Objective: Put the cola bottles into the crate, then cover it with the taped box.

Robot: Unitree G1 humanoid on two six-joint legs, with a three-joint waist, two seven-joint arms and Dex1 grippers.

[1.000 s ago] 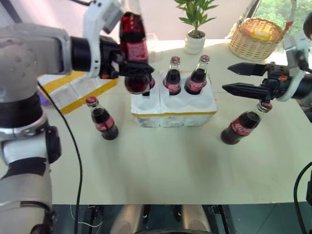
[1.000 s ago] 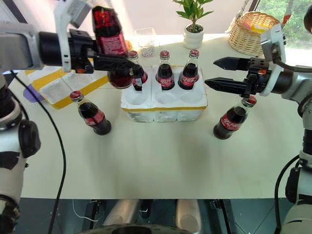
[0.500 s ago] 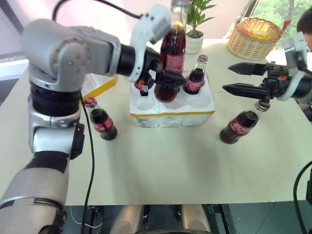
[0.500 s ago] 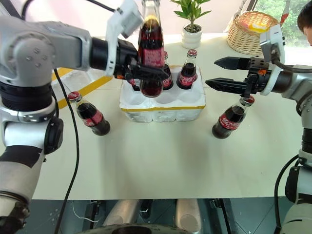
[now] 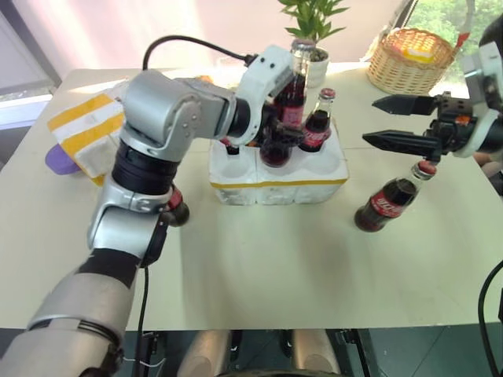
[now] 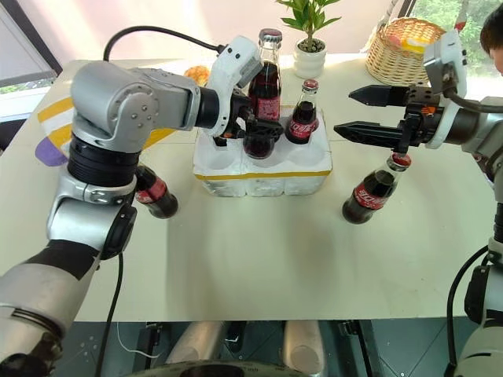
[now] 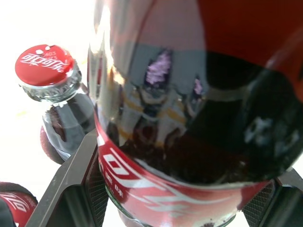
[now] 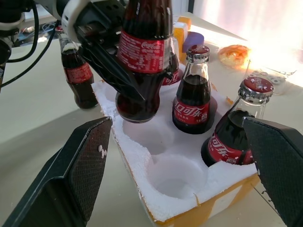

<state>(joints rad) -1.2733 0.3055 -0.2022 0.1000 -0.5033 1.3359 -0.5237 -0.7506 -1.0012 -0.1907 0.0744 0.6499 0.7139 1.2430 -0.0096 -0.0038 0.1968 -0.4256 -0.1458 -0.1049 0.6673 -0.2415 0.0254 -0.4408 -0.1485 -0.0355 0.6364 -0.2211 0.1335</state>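
Note:
My left gripper [image 6: 259,135] is shut on a cola bottle [image 6: 266,82], upright, its base just above a front well of the white foam crate [image 6: 259,179]. In the back row stand a bottle [image 8: 194,101] in the middle and another [image 8: 241,135] at the right end. A third [image 5: 229,146] is partly hidden behind my left arm. My right gripper [image 5: 371,120] hangs open above a bottle [image 5: 385,204] standing on the table right of the crate. Another bottle [image 6: 155,193] stands left of the crate. The taped box [image 5: 82,129] lies at the far left.
A wicker basket [image 5: 413,59] and a potted plant [image 5: 314,49] stand at the back of the table. A purple object [image 5: 59,161] lies beside the taped box. A person's head [image 6: 493,27] shows at the far right edge. Bare tabletop [image 5: 275,259] lies in front of the crate.
My left gripper has carried its bottle rightward and down, from above the crate's left end to just over a front well. The right gripper stays open in place.

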